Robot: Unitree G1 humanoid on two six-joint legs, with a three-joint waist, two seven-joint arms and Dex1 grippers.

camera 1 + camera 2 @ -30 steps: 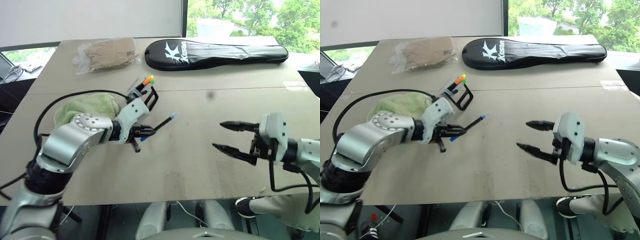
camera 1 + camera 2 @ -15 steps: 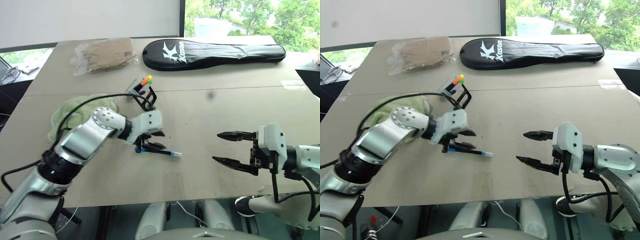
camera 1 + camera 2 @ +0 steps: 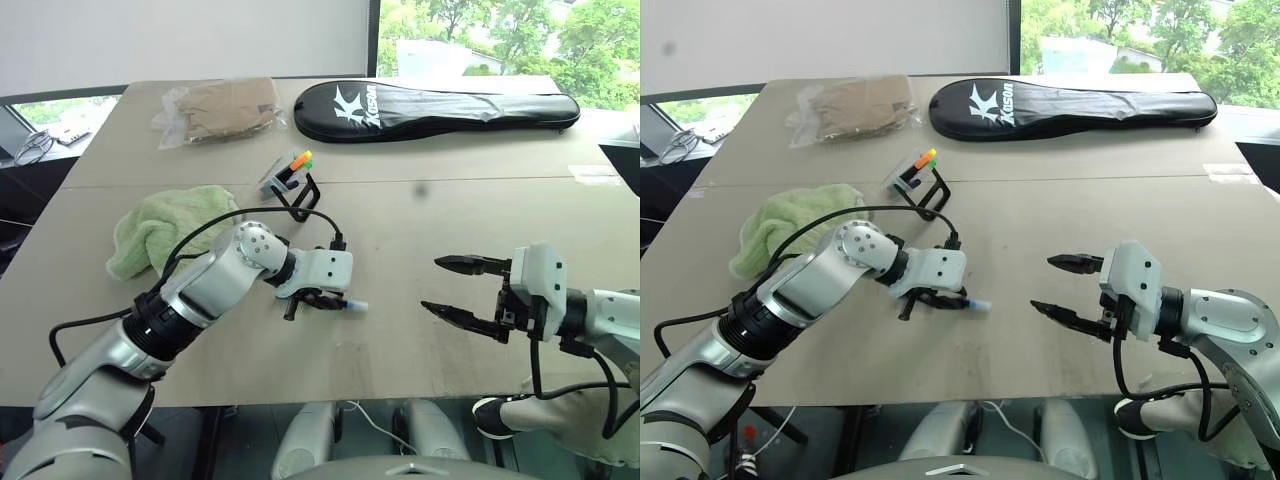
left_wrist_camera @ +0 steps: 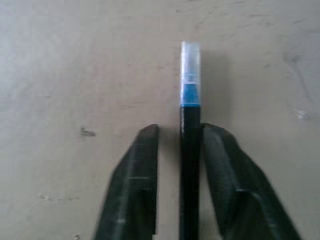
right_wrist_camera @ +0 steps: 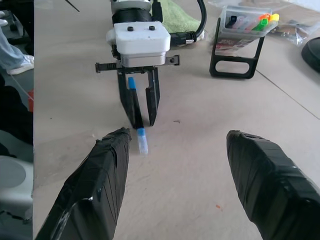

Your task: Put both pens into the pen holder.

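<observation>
The blue-tipped pen (image 3: 352, 305) lies on the table with its black barrel running between the fingers of my left gripper (image 3: 325, 300). That gripper points down at the table and is closing on the barrel; the left wrist view shows the pen's blue and clear tip (image 4: 190, 75) poking past the fingertips. The pen holder (image 3: 292, 188) stands just behind on the table, with the orange-ended pen (image 3: 296, 159) in it beside a green-yellow marker. My right gripper (image 3: 432, 284) hovers open to the right, facing the left gripper, nothing between its fingers.
A green towel (image 3: 160, 232) lies left of the left arm. A long black racket bag (image 3: 435, 105) and a clear plastic bag with brown contents (image 3: 220, 108) lie at the far side. The table's front edge (image 3: 380, 395) runs below both grippers.
My left gripper held the blue-tipped pen above the table, then opened with the pen lying on the table, rolled, moved right and began closing on it again. The right gripper stayed put.
</observation>
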